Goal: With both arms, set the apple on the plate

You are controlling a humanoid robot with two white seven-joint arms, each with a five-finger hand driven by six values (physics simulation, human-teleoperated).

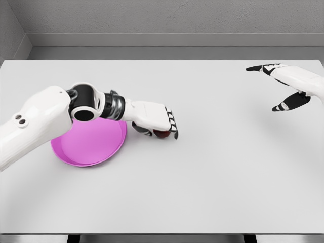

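A magenta plate (86, 149) lies on the white table at the left, partly hidden by my left forearm. Just right of the plate's rim, my left hand (159, 126) reaches palm down over a dark red apple (162, 133), its fingers curled around it. Only a small part of the apple shows under the fingers. My right hand (283, 86) hovers far off at the right edge with fingers spread, holding nothing.
The white table (202, 192) spans the whole view, with a grey wall behind it and its front edge near the bottom.
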